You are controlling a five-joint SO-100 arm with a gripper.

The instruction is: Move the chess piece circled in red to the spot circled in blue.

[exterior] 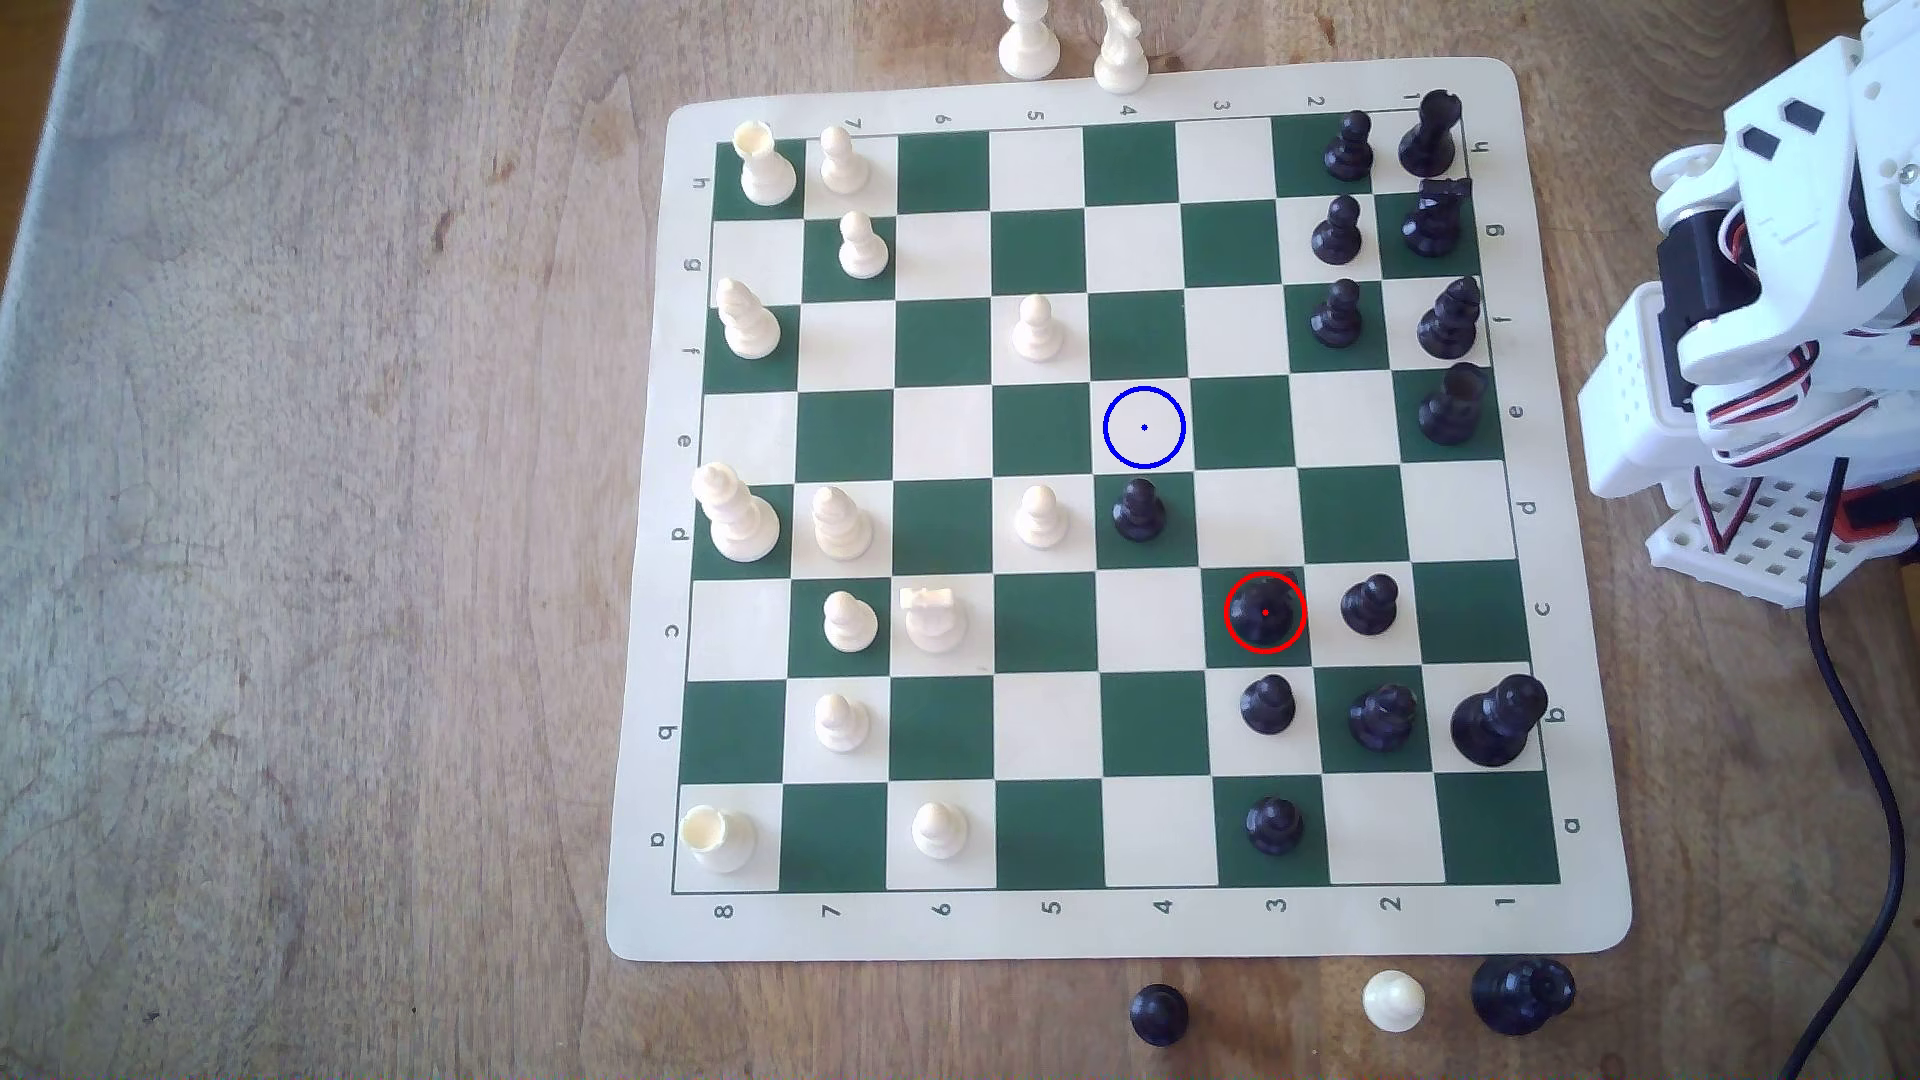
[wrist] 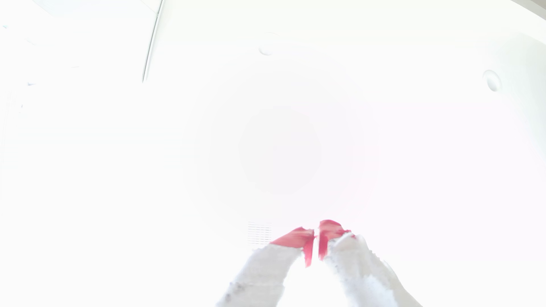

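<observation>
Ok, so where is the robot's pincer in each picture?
Exterior view: the white arm is folded at the exterior view's right edge, off the chessboard. A red bit low on it may be the pincer, but I cannot tell.
Wrist view: the pincer reaches out from the camera, red tips almost touching, holding nothing, against white glare.
Shared landmark: the arm's white plastic with red on it.

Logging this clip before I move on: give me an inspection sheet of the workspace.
Surface: wooden table under a green-and-cream chess mat.
Job's things: black knight red-circled, on its green square; blue-circled spot unoccupied.
Clutter: captured pieces off the mat, including a white pawn.
Grippers: gripper red-tipped, fingers nearly together, holding nothing; wrist view overexposed.
Cables: black cable across the table at the exterior view's right.
Surroundings: nothing seen.
</observation>
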